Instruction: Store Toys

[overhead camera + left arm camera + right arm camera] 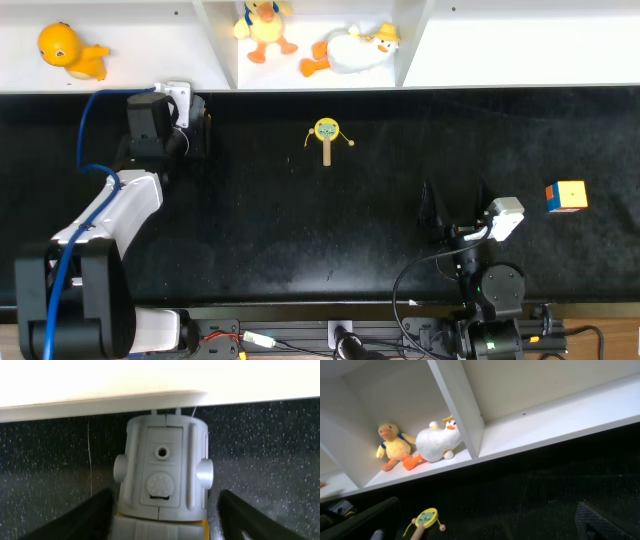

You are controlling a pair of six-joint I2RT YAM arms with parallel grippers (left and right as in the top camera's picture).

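**Top view.** The white shelf unit [520,40] runs along the far edge of the black speckled table [250,230]. Its left compartment holds an orange rounded plastic duck [70,50]. Its middle compartment holds a yellow plush duck [265,25] with a white plush goose with orange feet [350,50] beside it. A small rattle drum with a green-and-yellow round head and a wooden handle [327,138] lies on the table in front of the middle compartment, apart from the shelf edge. A multicoloured puzzle cube [566,196] sits well out from the right compartment. The left gripper [190,120] is at the shelf's front edge, by the divider between the left and middle compartments. The right gripper [452,200] is well back from the shelf.

**Left wrist view.** This view shows what the arm hides from above. A grey plastic robot toy with a cylindrical head and a yellow lower body [162,467] points its head at the shelf edge [100,385], back plate to the camera. The left gripper [165,492] is closing around it, fingers [85,520] spread to the toy's width on either side of the lower body.

**Right wrist view.** Seen from the side, the goose [435,442] lies against the shelf divider [465,410], with the plush duck [392,445] next to it. The rattle drum [425,520] is below the shelf. The right gripper [487,505] stands wide open with nothing in it
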